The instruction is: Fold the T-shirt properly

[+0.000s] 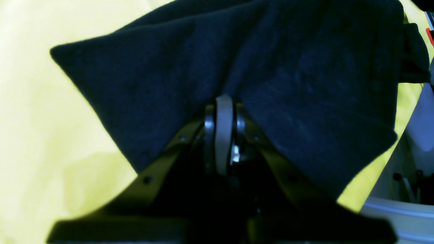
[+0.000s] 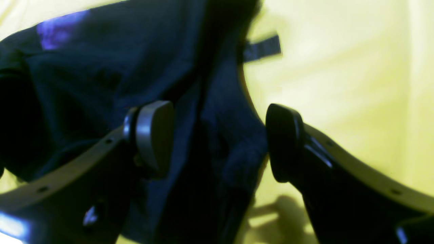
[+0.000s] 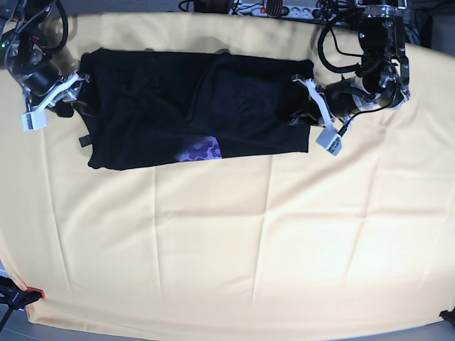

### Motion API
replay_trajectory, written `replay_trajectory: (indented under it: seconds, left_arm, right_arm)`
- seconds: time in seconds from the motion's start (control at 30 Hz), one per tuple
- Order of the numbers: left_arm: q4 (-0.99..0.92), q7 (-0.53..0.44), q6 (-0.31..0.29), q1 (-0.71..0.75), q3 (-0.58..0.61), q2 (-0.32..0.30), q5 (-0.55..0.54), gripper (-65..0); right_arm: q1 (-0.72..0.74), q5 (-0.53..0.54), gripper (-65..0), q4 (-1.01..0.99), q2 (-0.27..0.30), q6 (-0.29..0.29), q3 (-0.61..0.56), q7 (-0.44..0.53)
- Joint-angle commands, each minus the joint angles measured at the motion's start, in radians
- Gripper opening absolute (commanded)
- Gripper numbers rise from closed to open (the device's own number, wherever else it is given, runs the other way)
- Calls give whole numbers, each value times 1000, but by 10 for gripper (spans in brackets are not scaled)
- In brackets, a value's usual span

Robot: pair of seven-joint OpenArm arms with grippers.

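The shirt [image 3: 192, 106] lies folded into a band, left gripper [image 1: 223, 112] pinching its edge, right gripper [image 2: 217, 142] spread apart; crosswise folds remain.

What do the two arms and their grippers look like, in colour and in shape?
Both arms are black, with black cables looping near the joints. The left gripper has curved black fingers with small screw holes and flat grey rounded pads. The right gripper is alike. In the base view, the fingers look black.
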Motion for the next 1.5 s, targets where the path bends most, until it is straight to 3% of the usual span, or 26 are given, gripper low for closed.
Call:
replay_trajectory:
  seconds: [0.0, 0.17, 0.27, 0.4, 0.53, 0.63, 0.7, 0.73, 0.83, 0.87, 1.07, 1.2, 1.4, 1.47]
  left_arm:
    - [16, -18, -3, -11, -5, -6, -20, -650]
    - [16, -18, -3, -11, -5, -6, -20, -650]
    - [16, -15, -3, -11, -5, -6, -20, -650]
    - [16, -15, -3, -11, -5, -5, -26, -650]
    - [16, -15, -3, -11, -5, -5, -50, -650]
    - [16, -15, -3, -11, -5, -5, -50, -650]
    - [16, -15, -3, -11, -5, -5, -50, -650]
    - [16, -15, -3, -12, -6, -5, -50, -650]
    - [16, -16, -3, -20, -8, -6, -54, -650]
    - [17, -17, -3, -24, -10, -6, -67, -650]
    - [17, -13, -3, -36, -70, -6, -168, -650]
    - [17, -6, -3, -36, -154, -18, -224, -650]
    - [17, -6, -3, -30, -233, -82, -226, -650]
    - [17, -4, -3, -27, -235, -100, -226, -650]
  right_arm:
    - [13, 40, -211, -28, 14, 16, 9, 16]
    - [80, 140, -211, -222, 14, 97, 9, -43]
    - [108, 250, -211, -288, 11, 142, 8, -134]
    - [117, 364, -211, -296, -31, 142, 2, -268]
    - [118, 388, -211, -296, -50, 142, -52, -275]
    - [118, 385, -219, -296, -51, 142, -114, -272]
    - [120, 385, -275, -296, -51, 142, -137, -271]
    - [122, 385, -338, -296, -51, 142, -138, -271]
    - [142, 386, -621, -295, -50, 142, -129, -272]
    - [152, 386, -650, -295, -49, 142, -126, -271]
    - [224, 371, -650, -275, -43, 142, -73, -287]
    - [269, 262, -650, -177, -39, 142, -6, -309]
    - [269, 82, -650, 61, 59, 142, 18, -267]
    - [267, 63, -650, 130, 75, 103, 18, -261]
